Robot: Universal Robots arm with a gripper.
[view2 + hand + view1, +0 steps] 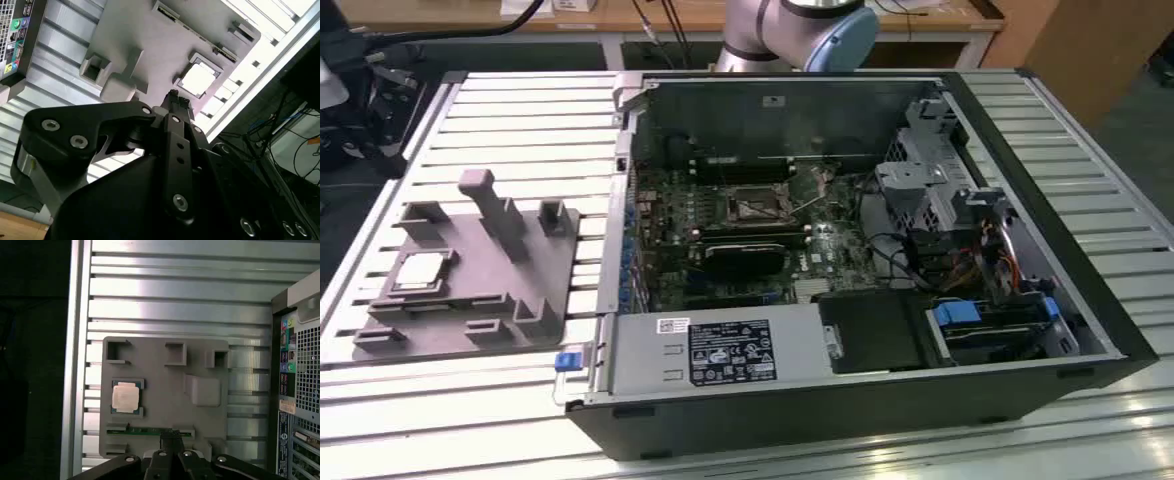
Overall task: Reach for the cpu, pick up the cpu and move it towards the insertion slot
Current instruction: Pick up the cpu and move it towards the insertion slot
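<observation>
Your surface (520, 110) is a bench top of ribbed silver slats. It carries a grey fixture (467, 290) toward the exterior view's left and an open black computer case (854, 410) just beside it on the right.

The cpu (420, 272) lies flat in a square recess of that fixture, silvery face up. The insertion slot (754, 205) sits on the green motherboard (670, 235) inside the case, just behind the black heatsink (747, 258). It is well apart from the cpu, with the case wall between them.

In the first wrist view, your end effector (170, 436) hangs over the fixture with its fingertips clenched together and nothing between them. It is by the edge where a thin green board (150, 430) lies in a groove. The cpu (125, 397) is near it in its recess but untouched.

In the second wrist view, the tip of the end effector (175, 97) points close to a corner of the cpu (199, 79), with a gap of grey fixture showing between them.

Around the room, the arm's base (794, 30) stands behind the case. Beyond it is pale wooden furniture (1081, 40), and a thick black cable (454, 30) runs across the dark corner at the exterior view's left.
</observation>
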